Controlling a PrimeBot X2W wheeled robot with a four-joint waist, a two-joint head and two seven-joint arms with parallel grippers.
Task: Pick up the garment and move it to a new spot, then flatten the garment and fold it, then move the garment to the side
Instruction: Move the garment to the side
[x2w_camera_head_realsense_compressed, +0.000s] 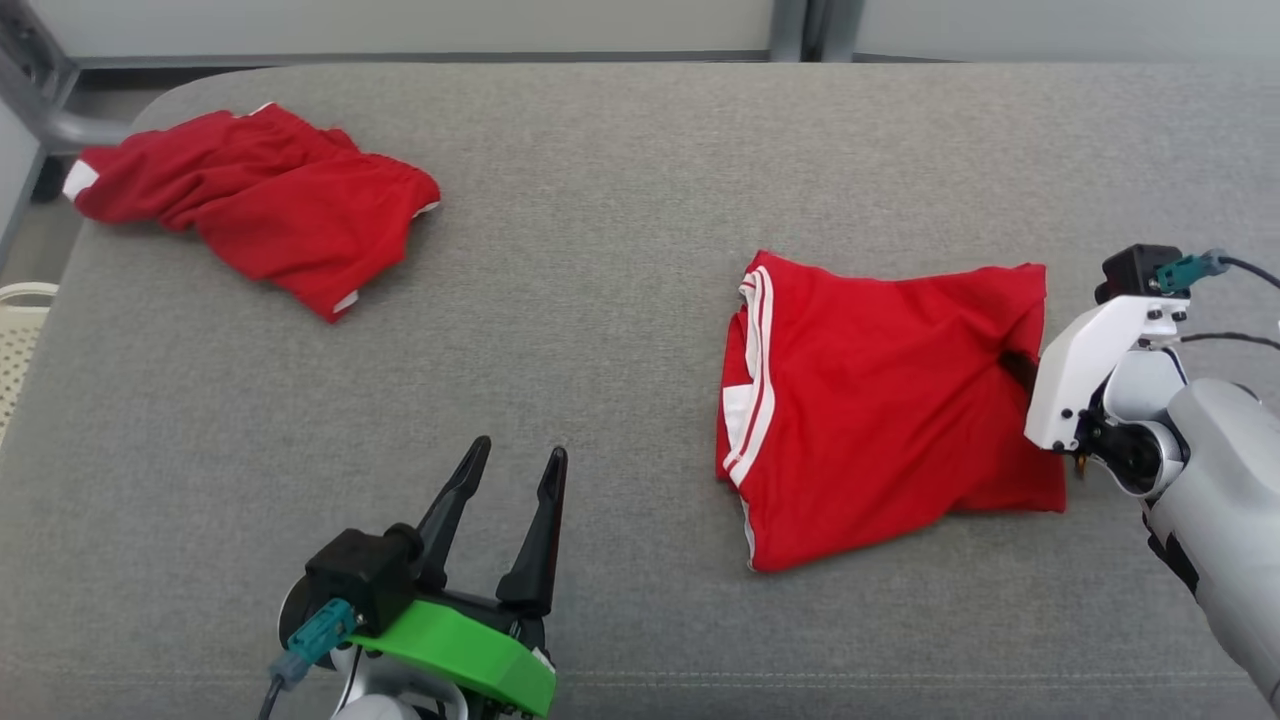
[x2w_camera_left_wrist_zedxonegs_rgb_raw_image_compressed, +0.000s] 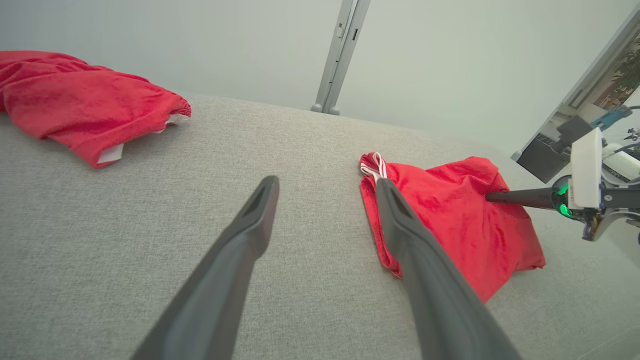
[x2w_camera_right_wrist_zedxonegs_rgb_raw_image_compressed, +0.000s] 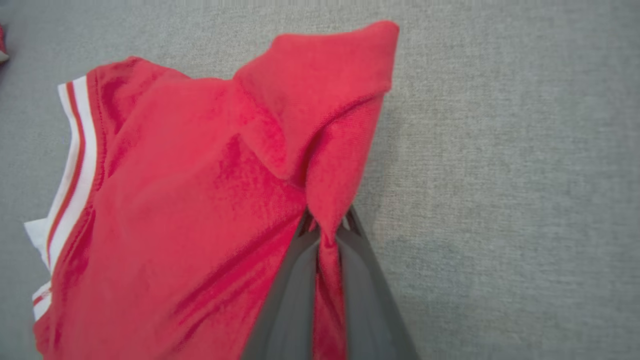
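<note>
A folded red garment (x2w_camera_head_realsense_compressed: 880, 390) with white side stripes lies on the grey padded surface (x2w_camera_head_realsense_compressed: 600, 180), right of centre. My right gripper (x2w_camera_head_realsense_compressed: 1020, 365) reaches in from the right and is shut on a pinch of the garment's right edge. In the right wrist view the cloth (x2w_camera_right_wrist_zedxonegs_rgb_raw_image_compressed: 200, 200) bunches up between the closed fingers (x2w_camera_right_wrist_zedxonegs_rgb_raw_image_compressed: 285, 300) of that gripper (x2w_camera_right_wrist_zedxonegs_rgb_raw_image_compressed: 327, 230). From the left wrist, the garment (x2w_camera_left_wrist_zedxonegs_rgb_raw_image_compressed: 450, 220) shows with the right gripper (x2w_camera_left_wrist_zedxonegs_rgb_raw_image_compressed: 492, 196) poking into it. My left gripper (x2w_camera_head_realsense_compressed: 520, 452) stands open and empty at the lower left, well apart from the garment, fingers (x2w_camera_left_wrist_zedxonegs_rgb_raw_image_compressed: 240, 235) spread.
A second, crumpled red garment (x2w_camera_head_realsense_compressed: 260, 205) lies at the far left of the surface, also in the left wrist view (x2w_camera_left_wrist_zedxonegs_rgb_raw_image_compressed: 75, 105). A pale perforated basket (x2w_camera_head_realsense_compressed: 20, 340) sits beyond the left edge. Bare grey surface lies between the two garments.
</note>
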